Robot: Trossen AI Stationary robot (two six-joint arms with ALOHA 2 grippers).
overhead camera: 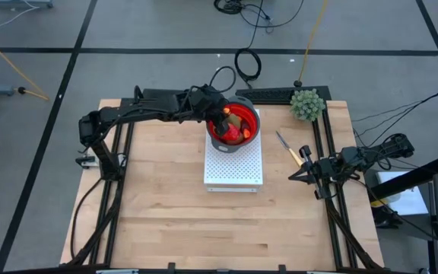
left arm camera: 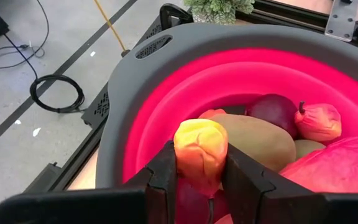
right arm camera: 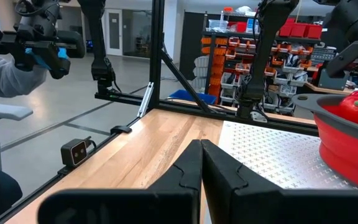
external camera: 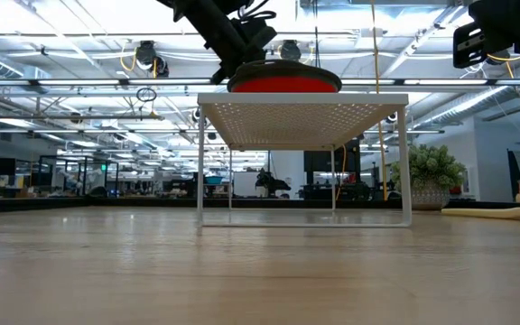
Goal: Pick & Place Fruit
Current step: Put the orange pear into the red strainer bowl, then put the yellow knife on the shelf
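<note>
A grey bowl with a red inside (overhead camera: 234, 125) stands on a white perforated rack (overhead camera: 234, 164) and holds several toy fruits: a brown-green oval (left arm camera: 257, 140), a dark-red ball (left arm camera: 278, 111), a small orange-red piece (left arm camera: 319, 121) and a larger red piece (left arm camera: 347, 165). My left gripper (left arm camera: 201, 165) is over the bowl's left part, shut on a small yellow-orange fruit (left arm camera: 201, 149). My right gripper (right arm camera: 201, 165) is shut and waits raised at the table's right side (overhead camera: 299, 175), touching nothing. My left gripper pinches the small yellow-orange fruit (left arm camera: 199, 163) between its two fingers, one on each side of it. The fingers (left arm camera: 166, 171) come from above and from the table's left, slanting down into the bowl. The fruit is just above the other fruits; whether it touches them, I cannot tell.
A yellow-handled knife (overhead camera: 287, 148) lies on the table right of the rack. A green spiky ball plant (overhead camera: 307, 104) stands at the far right corner. A dark tray (overhead camera: 272, 94) sits behind the bowl. Bare wood (overhead camera: 204, 228) spreads over the near half of the table.
</note>
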